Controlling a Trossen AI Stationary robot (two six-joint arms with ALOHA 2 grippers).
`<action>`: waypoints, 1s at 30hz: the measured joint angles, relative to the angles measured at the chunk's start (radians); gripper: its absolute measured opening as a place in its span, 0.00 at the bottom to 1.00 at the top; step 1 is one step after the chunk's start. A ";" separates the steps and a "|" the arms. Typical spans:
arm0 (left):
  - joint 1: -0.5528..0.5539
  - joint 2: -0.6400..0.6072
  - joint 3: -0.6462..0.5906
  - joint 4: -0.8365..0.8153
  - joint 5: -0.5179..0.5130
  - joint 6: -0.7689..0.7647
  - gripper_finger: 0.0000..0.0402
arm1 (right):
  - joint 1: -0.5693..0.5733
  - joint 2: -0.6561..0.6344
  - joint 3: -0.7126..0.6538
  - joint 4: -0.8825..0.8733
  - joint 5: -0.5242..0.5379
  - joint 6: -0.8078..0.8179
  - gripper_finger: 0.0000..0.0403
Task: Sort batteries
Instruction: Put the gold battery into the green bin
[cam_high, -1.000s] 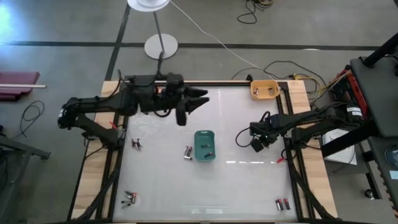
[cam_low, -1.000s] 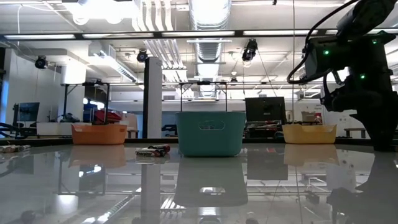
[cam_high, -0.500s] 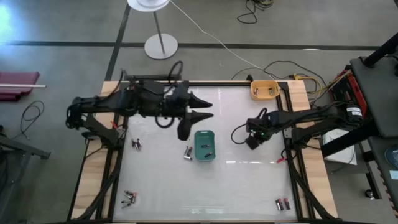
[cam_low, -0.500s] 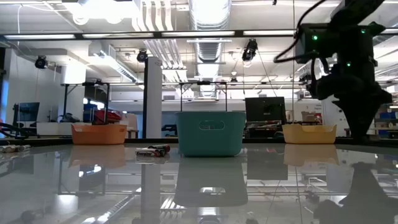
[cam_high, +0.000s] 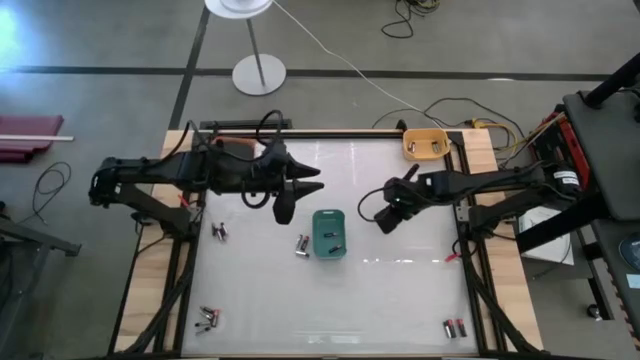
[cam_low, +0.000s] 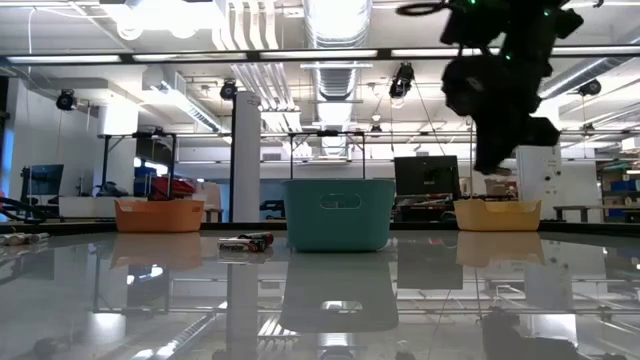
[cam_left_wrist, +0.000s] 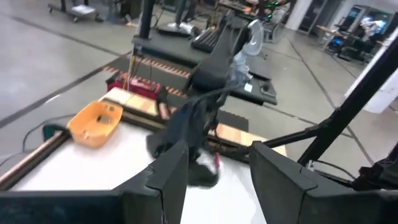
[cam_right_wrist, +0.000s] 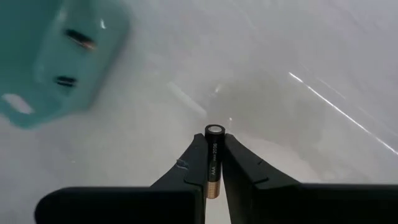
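Observation:
My right gripper (cam_high: 384, 219) hangs above the white table (cam_high: 400, 290), right of the teal bin (cam_high: 329, 233), shut on a small black battery (cam_right_wrist: 213, 157). In the right wrist view the teal bin (cam_right_wrist: 56, 56) holds a few batteries. Loose batteries lie left of the bin (cam_high: 302, 244), at the left (cam_high: 218, 231), at the near left (cam_high: 208, 318) and at the near right (cam_high: 455, 327). My left gripper (cam_high: 312, 180) stands open above the table, far-left of the teal bin, with nothing between its fingers (cam_left_wrist: 168, 180). My right gripper pinches the battery by its long sides (cam_right_wrist: 212, 163) between its two fingers. The battery lies along the fingers, its silver end (cam_right_wrist: 214, 131) poking just past the tips. The fingers slant down toward the table. The battery is lifted clear of the table.
An orange bin (cam_high: 425, 145) with batteries stands at the table's far right corner. The low view shows a second orange bin (cam_low: 160, 214) at the far left. A lamp stand (cam_high: 258, 72) is beyond the far edge. Bare table lies between the teal bin and the near edge.
My right gripper has moved toward the table's left, nearing the teal bin, and has risen, carrying the battery clear of the table. My left gripper has drifted toward the near edge and then a little toward the left.

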 joint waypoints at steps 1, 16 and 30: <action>0.000 -0.011 -0.019 0.003 -0.010 -0.009 0.38 | 0.009 0.010 0.015 0.014 0.000 -0.013 0.06; 0.003 -0.135 -0.116 -0.012 -0.045 0.026 0.38 | 0.143 0.500 0.473 0.063 0.061 -0.480 0.06; -0.013 -0.327 -0.121 -0.235 -0.042 0.157 0.38 | 0.135 0.698 0.625 0.163 0.049 -0.769 0.06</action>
